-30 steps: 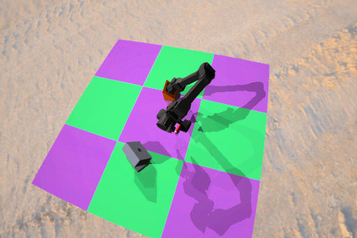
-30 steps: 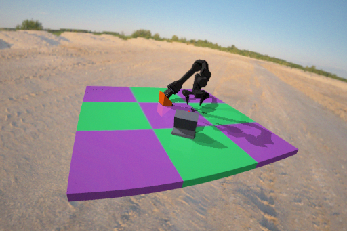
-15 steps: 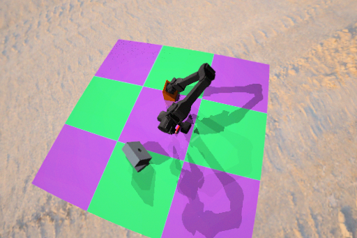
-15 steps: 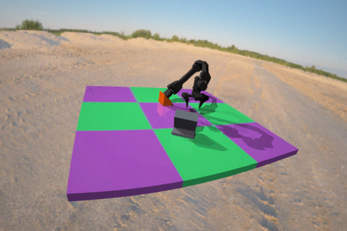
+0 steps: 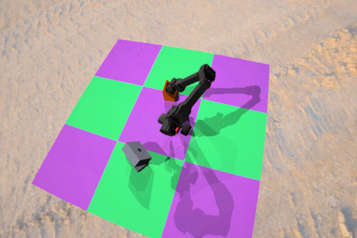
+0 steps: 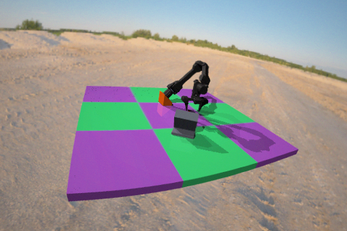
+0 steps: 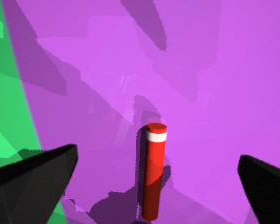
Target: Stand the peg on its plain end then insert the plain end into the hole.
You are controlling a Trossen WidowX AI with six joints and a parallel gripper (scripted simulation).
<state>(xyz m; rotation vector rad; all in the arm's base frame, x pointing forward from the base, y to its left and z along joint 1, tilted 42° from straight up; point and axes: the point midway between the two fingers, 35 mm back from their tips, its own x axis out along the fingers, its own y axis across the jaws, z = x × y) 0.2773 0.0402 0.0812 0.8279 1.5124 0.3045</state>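
The red peg point(image 7: 154, 175) lies on the purple square in the wrist view, its white-banded end toward the image's middle and its plain end near the bottom edge. In the top view only a bit of the peg point(image 5: 178, 130) shows under the hand. My gripper point(image 5: 176, 129) point(image 6: 193, 108) point(image 7: 157, 158) is open and points down over the peg, a finger on either side of it, nothing held. The grey sloped panel point(image 5: 132, 150) point(image 6: 185, 124) stands on the green square; its dark hole point(image 5: 139, 150) shows in the top view. The panel is out of the wrist view.
The orange base block point(image 5: 169, 93) point(image 6: 164, 99) of the arm stands behind the peg's area. The checkered table point(image 5: 90, 99) point(image 6: 115, 116) has sandy ground around its edges. Arm shadows fall across the squares.
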